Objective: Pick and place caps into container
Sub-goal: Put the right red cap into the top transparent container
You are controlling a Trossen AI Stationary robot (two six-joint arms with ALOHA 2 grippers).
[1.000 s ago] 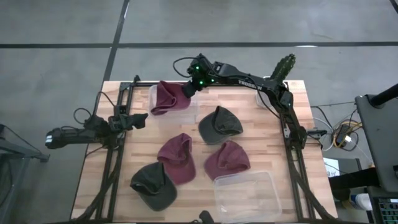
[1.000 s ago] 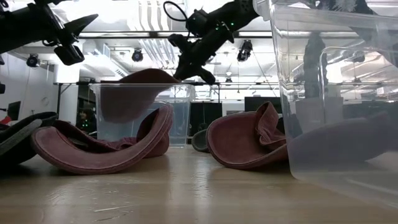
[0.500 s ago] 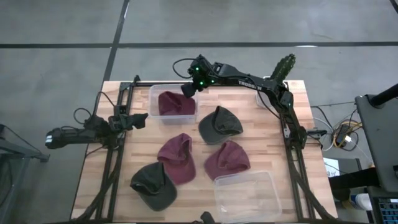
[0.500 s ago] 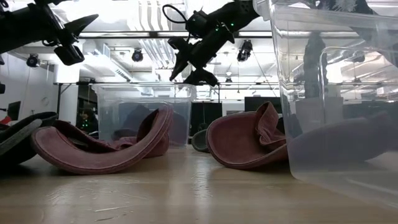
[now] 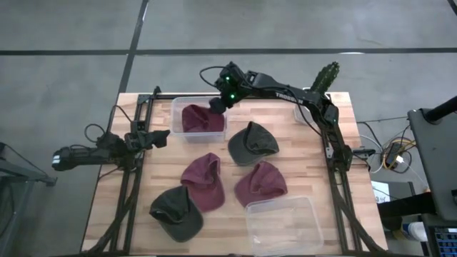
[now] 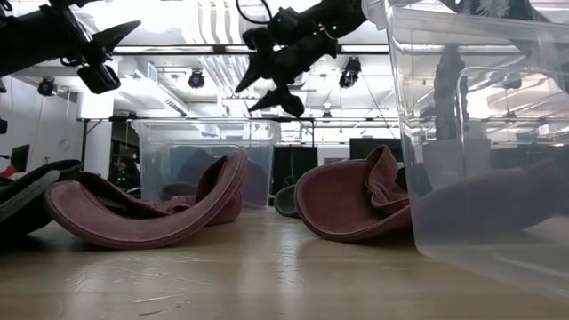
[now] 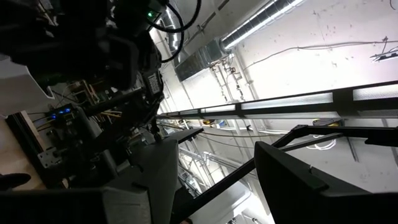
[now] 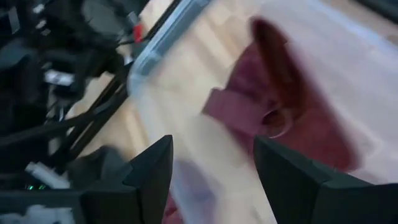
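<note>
Across the wooden counter (image 5: 314, 143), what has changed over the last second is that the maroon cap (image 5: 201, 118) draped on the container's edge has dropped inside the far clear container (image 5: 176, 107), so one cap is placed and four remain. My right pincer (image 5: 216, 105) has let go, fingers apart and empty above that bin's 3 o'clock rim; my left pincer (image 5: 161, 135) waits spread at the counter's 9 o'clock edge. The near container (image 5: 282, 225) at 5 o'clock is empty; two maroon caps (image 5: 203, 180) and two olive caps (image 5: 251, 141) lie loose between.

One cap (image 5: 203, 118) in far container (image 5: 176, 107); four outside.
</note>
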